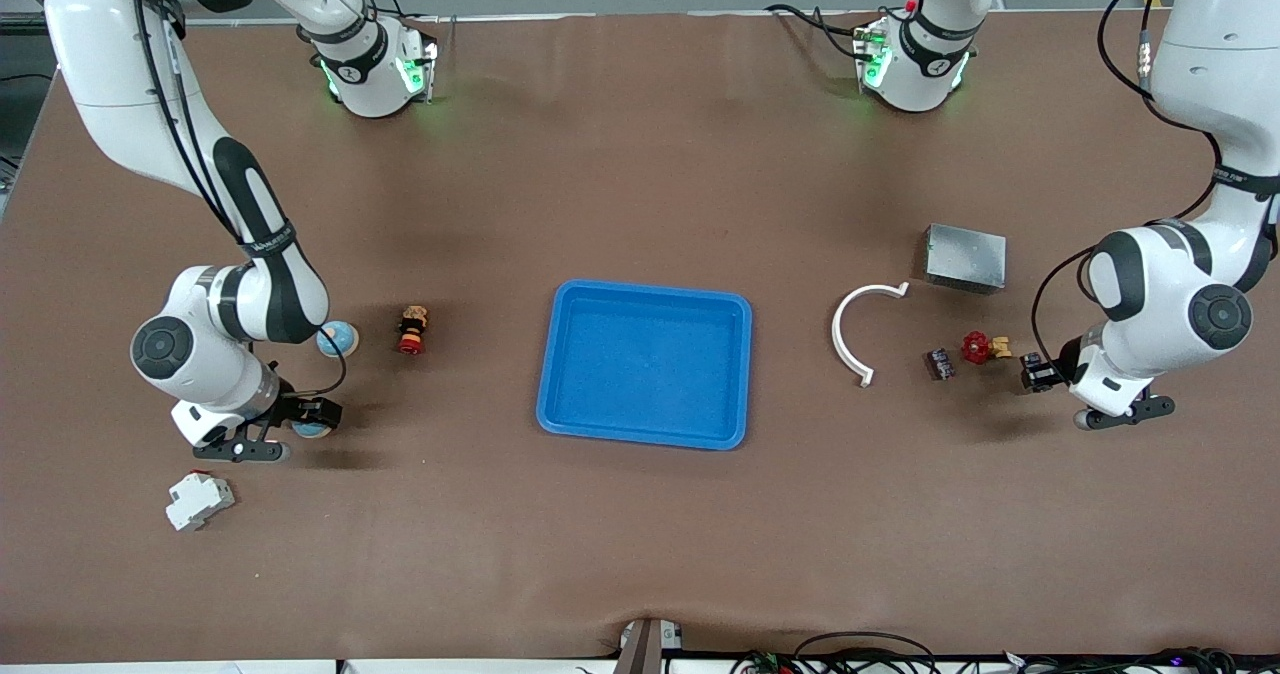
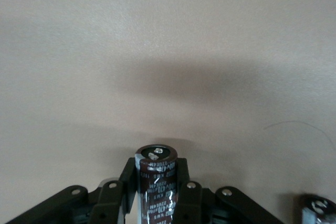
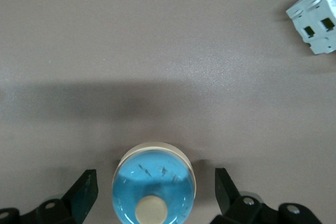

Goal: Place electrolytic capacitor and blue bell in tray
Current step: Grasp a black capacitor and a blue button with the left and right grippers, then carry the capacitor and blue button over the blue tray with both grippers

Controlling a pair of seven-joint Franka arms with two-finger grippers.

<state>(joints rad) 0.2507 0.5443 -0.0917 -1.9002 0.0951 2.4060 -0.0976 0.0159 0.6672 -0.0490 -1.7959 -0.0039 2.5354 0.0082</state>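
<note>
The bright blue tray (image 1: 645,364) lies at the table's middle. My left gripper (image 1: 1036,372) is shut on a dark brown electrolytic capacitor (image 1: 1030,363), low over the table beside a red valve; the left wrist view shows the capacitor (image 2: 156,184) clamped between the fingers of the gripper (image 2: 156,170). A second capacitor (image 1: 939,363) lies on the table and also shows in the left wrist view (image 2: 317,211). My right gripper (image 1: 305,422) is open around a blue bell (image 1: 312,426); in the right wrist view the bell (image 3: 154,190) sits between the spread fingers of the gripper (image 3: 155,182), untouched. Another blue bell (image 1: 337,338) sits beside the right arm.
A red valve (image 1: 978,347), a white curved piece (image 1: 848,359) and a grey metal box (image 1: 965,257) lie toward the left arm's end. A small red and yellow figure (image 1: 412,329) and a white breaker (image 1: 198,500), seen too in the right wrist view (image 3: 315,19), lie toward the right arm's end.
</note>
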